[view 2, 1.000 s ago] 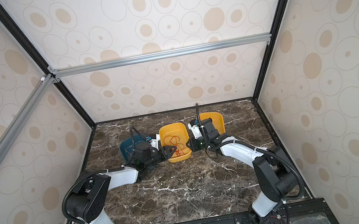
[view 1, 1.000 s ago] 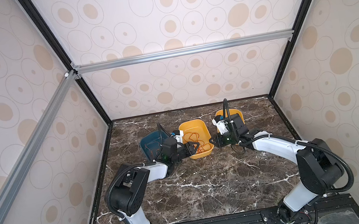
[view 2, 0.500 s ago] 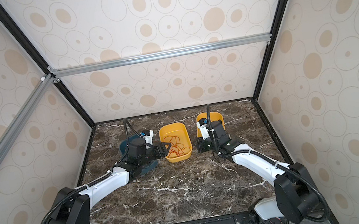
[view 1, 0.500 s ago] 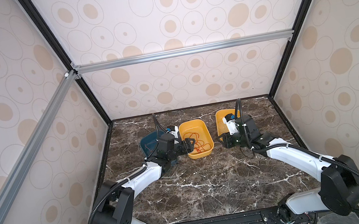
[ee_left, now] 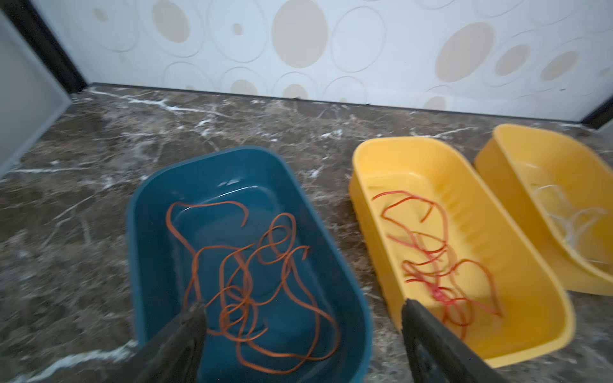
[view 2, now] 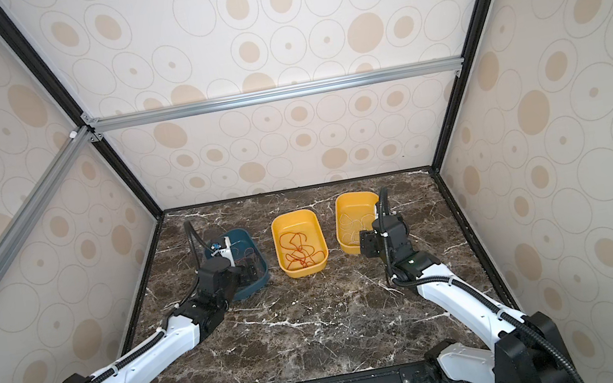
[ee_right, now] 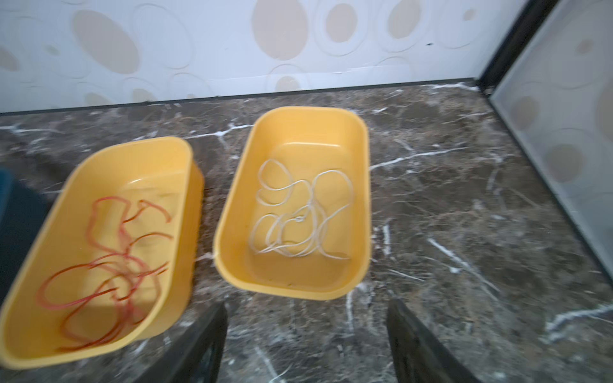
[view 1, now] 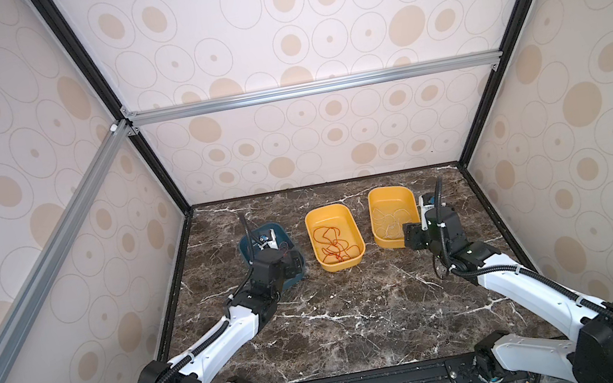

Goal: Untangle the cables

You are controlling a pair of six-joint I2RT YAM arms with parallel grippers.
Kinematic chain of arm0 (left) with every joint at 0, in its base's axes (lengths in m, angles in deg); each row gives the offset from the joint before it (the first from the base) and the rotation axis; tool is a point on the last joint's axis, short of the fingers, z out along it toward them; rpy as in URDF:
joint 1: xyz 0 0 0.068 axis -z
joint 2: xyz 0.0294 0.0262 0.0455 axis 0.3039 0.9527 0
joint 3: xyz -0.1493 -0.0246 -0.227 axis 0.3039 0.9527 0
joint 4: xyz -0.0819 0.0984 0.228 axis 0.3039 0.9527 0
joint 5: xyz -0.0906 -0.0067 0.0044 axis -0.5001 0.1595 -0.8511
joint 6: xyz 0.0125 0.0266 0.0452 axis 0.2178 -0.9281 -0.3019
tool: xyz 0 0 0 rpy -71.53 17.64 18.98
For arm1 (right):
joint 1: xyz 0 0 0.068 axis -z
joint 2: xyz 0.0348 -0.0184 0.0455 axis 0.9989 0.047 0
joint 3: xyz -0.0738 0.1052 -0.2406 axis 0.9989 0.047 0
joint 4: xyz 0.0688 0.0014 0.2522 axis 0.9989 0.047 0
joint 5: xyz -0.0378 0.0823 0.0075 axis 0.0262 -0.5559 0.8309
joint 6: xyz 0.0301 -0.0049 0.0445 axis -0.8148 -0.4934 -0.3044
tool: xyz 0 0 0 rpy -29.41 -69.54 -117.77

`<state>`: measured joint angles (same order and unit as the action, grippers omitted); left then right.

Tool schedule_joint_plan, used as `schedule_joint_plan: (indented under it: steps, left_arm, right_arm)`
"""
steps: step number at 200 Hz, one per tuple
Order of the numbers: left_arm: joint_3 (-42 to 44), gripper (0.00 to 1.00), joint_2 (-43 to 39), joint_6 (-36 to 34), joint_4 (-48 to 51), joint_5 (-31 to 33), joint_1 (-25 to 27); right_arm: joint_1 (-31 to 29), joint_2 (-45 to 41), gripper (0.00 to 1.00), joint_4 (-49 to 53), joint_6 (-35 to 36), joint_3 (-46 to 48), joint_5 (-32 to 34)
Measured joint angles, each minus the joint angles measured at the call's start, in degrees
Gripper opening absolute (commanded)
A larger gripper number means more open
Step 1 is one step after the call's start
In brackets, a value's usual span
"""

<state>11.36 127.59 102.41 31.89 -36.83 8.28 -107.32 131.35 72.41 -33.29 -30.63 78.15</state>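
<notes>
Across three trays [ee_left: 212,159] [ee_left: 414,141] [ee_right: 308,111], three cable tangles [ee_left: 252,285] [ee_left: 431,252] [ee_right: 298,212], two end effectors [ee_left: 303,303] [ee_right: 307,303]

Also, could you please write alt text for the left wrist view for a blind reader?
Three trays sit side by side on a marble table: a blue tray with orange cable, a yellow tray with red cable, a second yellow tray with white cable. The left gripper hangs open above the blue tray.

Glossy plastic blue tray [ee_left: 149,212], polished marble-look tabletop [view 1: 339,322] (white-veined), matt embossed walls [view 1: 308,11], aluminium rail [view 1: 300,90]
</notes>
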Motion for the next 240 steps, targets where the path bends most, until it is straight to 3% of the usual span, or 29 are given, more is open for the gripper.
schedule_joint_plan:
  steps: [39, 68, 96, 147, 176, 220, 240]
  left_arm:
    - [7.5, 0.93, -0.5, -4.0, -11.5, 3.9, -8.8]
    - [12.2, 0.93, 0.2, -8.4, -22.3, 4.6, -13.6]
    - [14.7, 0.93, 6.4, -13.8, -34.8, 4.9, -16.0]
    - [19.5, 0.94, 17.6, -20.0, -54.1, 5.1, -16.8]
    - [21.7, 0.95, 18.8, -20.7, -60.9, 4.6, -17.2]
    - [20.3, 0.98, 21.9, -20.0, -62.5, -0.5, -20.8]
    - [19.7, 0.99, 22.3, -19.6, -62.1, -2.4, -22.1]
  right_arm:
    - [2.7, 0.9, 0.81, -7.7, 4.3, 5.9, 9.1]
    - [6.2, 2.0, 0.82, -13.7, 6.4, 10.3, 11.3]
    - [10.6, 4.9, 0.82, -19.1, 6.4, 12.5, 11.5]
    - [12.4, 10.0, 0.84, -34.9, 9.3, 19.2, 7.4]
    - [12.6, 13.3, 0.84, -43.1, 11.6, 21.6, 2.7]
    - [12.9, 22.8, 0.85, -50.8, 14.3, 20.6, -3.6]
    - [14.7, 23.4, 0.93, -49.1, 13.8, 18.8, -5.7]
